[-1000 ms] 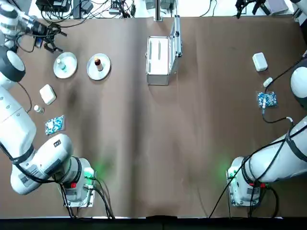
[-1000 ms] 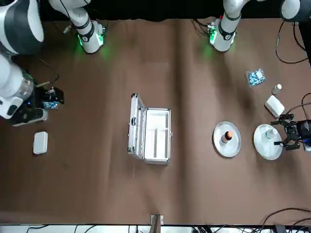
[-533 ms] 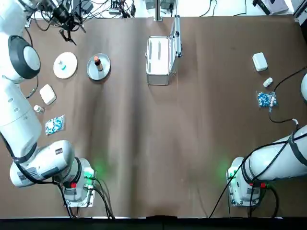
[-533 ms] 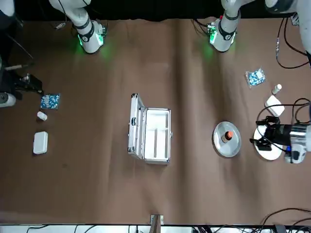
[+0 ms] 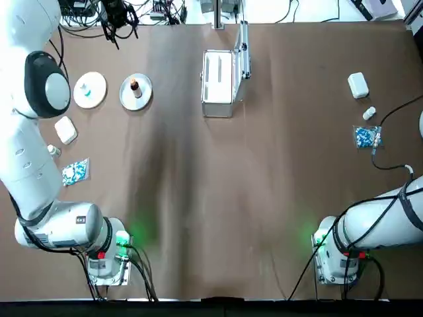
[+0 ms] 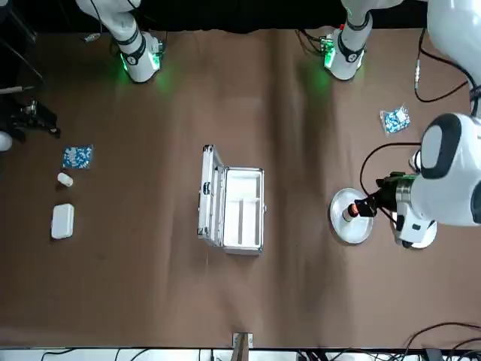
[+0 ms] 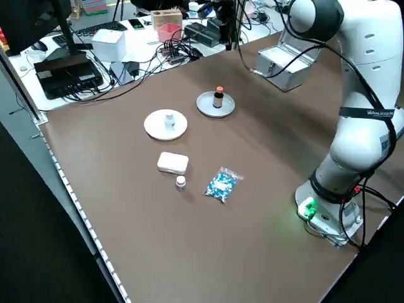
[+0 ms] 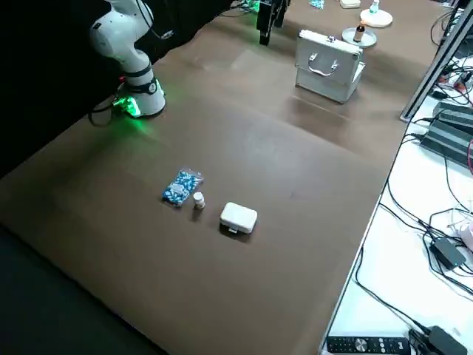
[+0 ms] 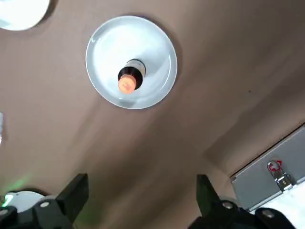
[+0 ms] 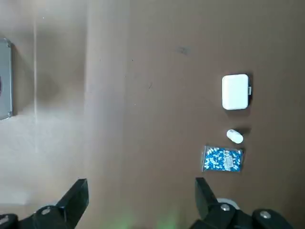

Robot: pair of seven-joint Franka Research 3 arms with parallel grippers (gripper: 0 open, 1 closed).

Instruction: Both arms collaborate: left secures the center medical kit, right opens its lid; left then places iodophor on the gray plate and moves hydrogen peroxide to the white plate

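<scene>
The medical kit (image 5: 219, 105) stands open at the table's far centre, its lid (image 5: 244, 49) upright on the robot's right side of it. To the kit's left, the iodophor (image 5: 134, 85) stands on the gray plate (image 5: 143, 99). Farther left, the hydrogen peroxide (image 5: 85, 88) stands on the white plate (image 5: 96, 82). My left gripper (image 9: 140, 185) is open and empty, raised high over the gray plate (image 9: 152, 52) and touching nothing. My right gripper (image 10: 140, 187) is open and empty too, high over the table's right side, far from the kit.
A white rounded box (image 5: 65, 129), a small vial (image 5: 53, 150) and a blue packet (image 5: 75, 172) lie near the left edge. A like box (image 5: 357, 84), vial (image 5: 369, 113) and packet (image 5: 367, 137) lie on the right. Cables crowd the far edge.
My left gripper rose from beside the white plate and swung right, to above the gray plate. The right gripper drew back toward the right edge. Bottles, plates and kit stayed put.
</scene>
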